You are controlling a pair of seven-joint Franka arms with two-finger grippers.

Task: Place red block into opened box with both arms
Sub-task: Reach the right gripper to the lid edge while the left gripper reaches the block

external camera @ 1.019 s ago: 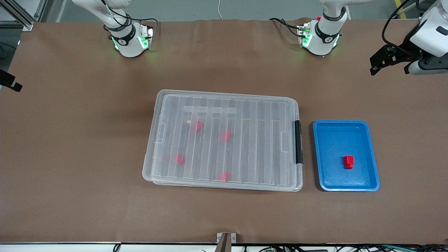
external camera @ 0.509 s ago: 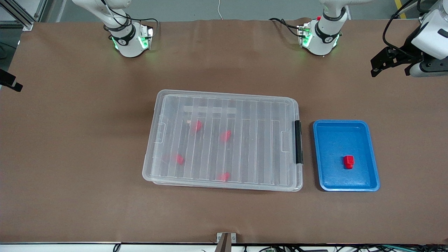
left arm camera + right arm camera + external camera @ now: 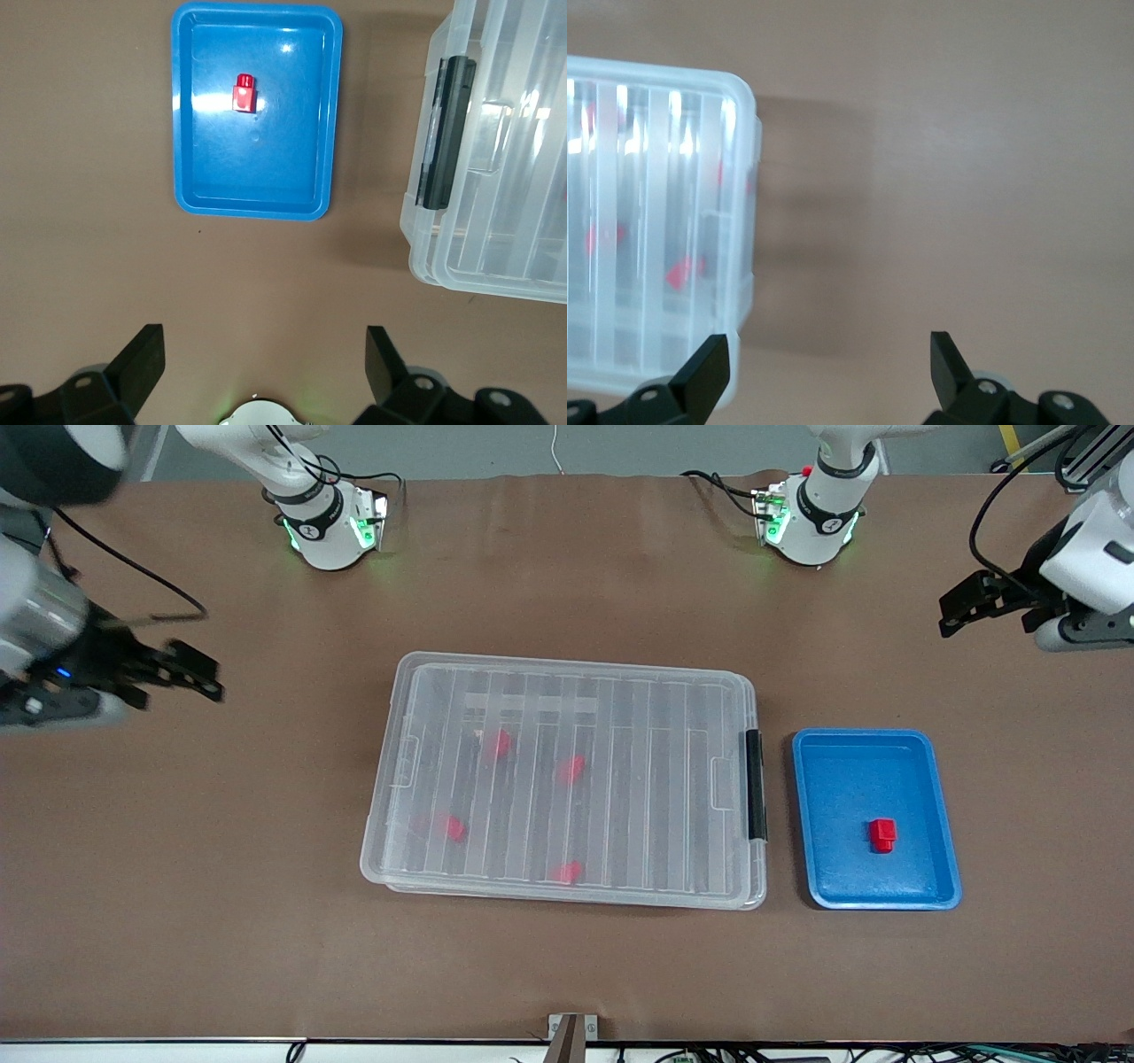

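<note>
Progress: nothing of the task is judged done; the lid is seen closed on the box, and the red block is not yet picked up. Opening the lid, lifting the block and setting it inside are judged to remain.
Blue tray (image 3: pixel 941 815): placed on the table just beside the latch end of the box, toward the left arm's end; one block is held in it.
Red block (image 3: pixel 881 834): found lying in the blue tray, in the half nearer the front camera, touched by no finger; also seen in the left wrist view (image 3: pixel 244 93).
Box (image 3: pixel 567 779): set mid-table, clear, with a ribbed lid (image 3: pixel 620 717) lying flat on it and a black latch (image 3: pixel 754 784) on the short end facing the tray.
Other red blocks (image 3: pixel 571 770): four are seen through the lid, inside the box.
Right gripper (image 3: pixel 190 673): held over bare table toward the right arm's end, near the box's unlatched short end; fingers are spread apart and empty, well apart from the red block.
Left gripper (image 3: pixel 974 598): held over bare table toward the left arm's end of the table; fingers (image 3: pixel 142 359) are spread wide and empty; the red block and tray are seen well clear of them.
</note>
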